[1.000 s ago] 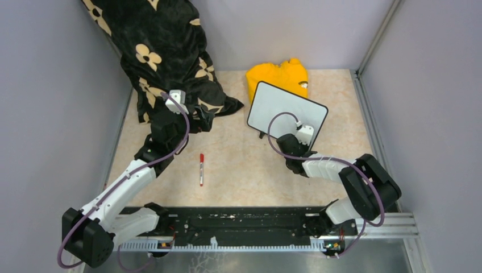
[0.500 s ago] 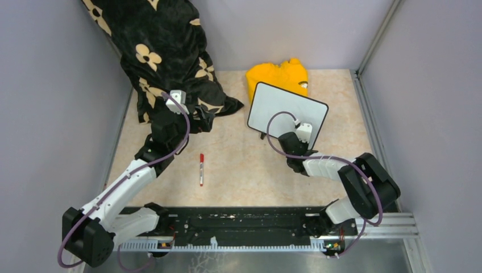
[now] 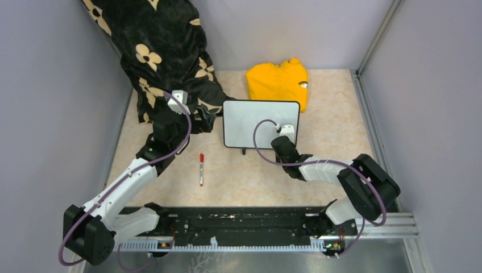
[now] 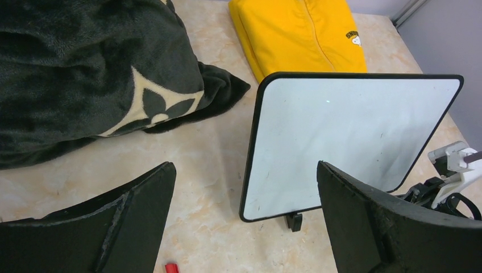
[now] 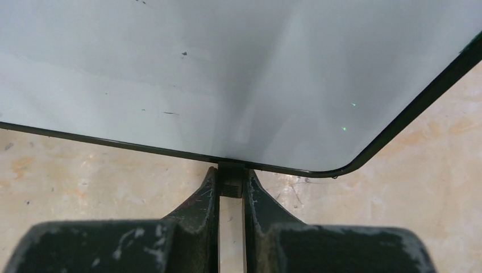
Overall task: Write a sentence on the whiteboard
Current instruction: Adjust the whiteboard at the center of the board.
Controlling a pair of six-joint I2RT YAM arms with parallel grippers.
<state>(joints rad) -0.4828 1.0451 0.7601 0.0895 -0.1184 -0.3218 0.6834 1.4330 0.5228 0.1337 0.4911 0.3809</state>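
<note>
Whiteboard (image 3: pixel 258 122) blank; we're positioning it, right jaws pinching its foot (image 5: pixel 231 181), left jaws wide. Next we grab marker (image 3: pixel 201 169), then uncap.

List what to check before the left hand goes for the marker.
1. Right hand gripping the board's foot: ok, jaws shut on it.
2. Left hand open: ok, jaws wide, nothing held.
3. Marker free to pick: ok, it lies alone on the table, between the arms.
4. Marker uncapped: cannot tell.
5. Board face clean: ok, no writing on it.
6. Board set down firmly: cannot tell.
</note>
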